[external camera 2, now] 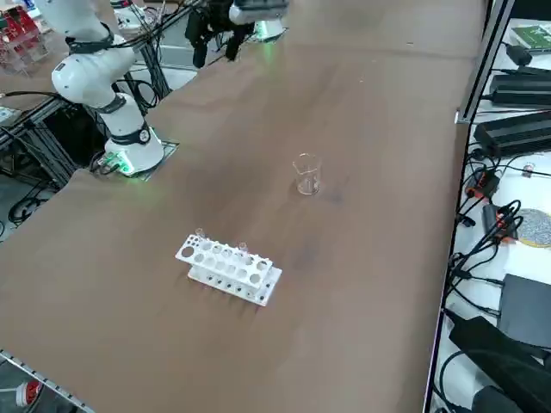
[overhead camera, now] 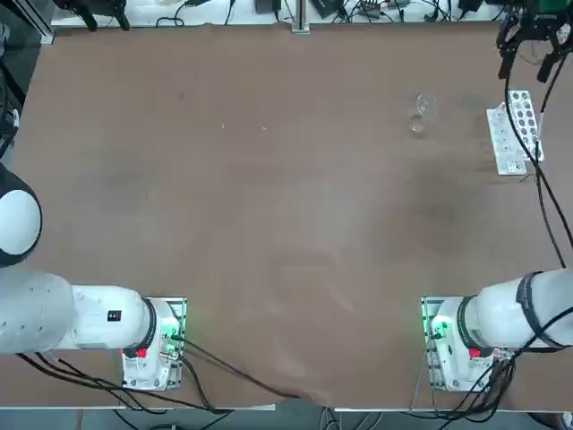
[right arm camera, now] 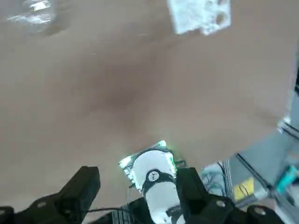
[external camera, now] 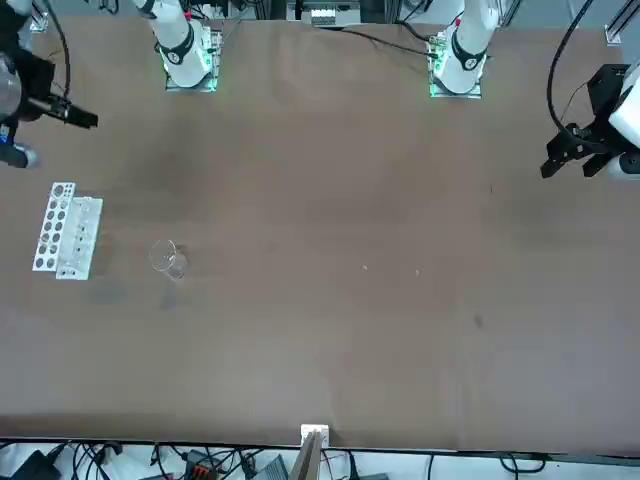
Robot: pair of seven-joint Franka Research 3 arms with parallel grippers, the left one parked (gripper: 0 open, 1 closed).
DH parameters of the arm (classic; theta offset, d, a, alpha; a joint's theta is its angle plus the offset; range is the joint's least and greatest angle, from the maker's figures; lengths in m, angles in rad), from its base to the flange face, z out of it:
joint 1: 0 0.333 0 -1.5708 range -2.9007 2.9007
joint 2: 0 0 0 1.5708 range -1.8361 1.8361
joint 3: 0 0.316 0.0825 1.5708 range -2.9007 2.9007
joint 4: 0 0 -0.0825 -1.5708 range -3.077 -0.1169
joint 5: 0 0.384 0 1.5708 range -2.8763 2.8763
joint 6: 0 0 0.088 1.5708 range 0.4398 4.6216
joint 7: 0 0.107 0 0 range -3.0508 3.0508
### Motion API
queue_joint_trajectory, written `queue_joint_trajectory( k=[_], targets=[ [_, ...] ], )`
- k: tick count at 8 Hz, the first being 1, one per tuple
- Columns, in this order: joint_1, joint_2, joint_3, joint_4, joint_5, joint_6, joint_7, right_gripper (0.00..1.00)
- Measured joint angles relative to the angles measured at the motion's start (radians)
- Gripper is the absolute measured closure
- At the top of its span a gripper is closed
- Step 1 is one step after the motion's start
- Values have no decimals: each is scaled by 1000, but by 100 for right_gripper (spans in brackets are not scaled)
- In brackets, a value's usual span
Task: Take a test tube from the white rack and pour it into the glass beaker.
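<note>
The white rack (overhead camera: 515, 130) lies near the table's right edge, and it also shows as the rack (external camera 2: 228, 265) and the rack (right arm camera: 198, 14). Two thin clear test tubes poke up from its holes. The glass beaker (overhead camera: 421, 112) stands upright to the rack's left, apart from it; it is the same beaker (external camera: 168, 258) and beaker (external camera 2: 306, 174). My right gripper (overhead camera: 528, 55) hangs high above the table's far right corner, beyond the rack. Its fingers (right arm camera: 88, 179) stand open with nothing between them, well away from rack and beaker.
The brown table (overhead camera: 286, 215) is bare apart from these things. My right arm's green-lit base (overhead camera: 452, 339) sits at the near edge. Cables and boxes (external camera 2: 516, 129) lie along the far edge, and a black cable (overhead camera: 551, 206) trails over the table beside the rack.
</note>
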Motion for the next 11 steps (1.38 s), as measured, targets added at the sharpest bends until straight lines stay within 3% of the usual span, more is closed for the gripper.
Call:
queue_joint_trajectory(
  k=[2, 4, 8, 11],
  targets=[
    [1, 27, 2, -89, -133, 76, 170, 0],
    [8, 35, 6, -230, -243, 239, 398, 0],
    [37, 44, 14, -492, -586, 505, 891, 0],
    [55, 145, 15, -586, -881, 559, 1378, 0]
  ],
)
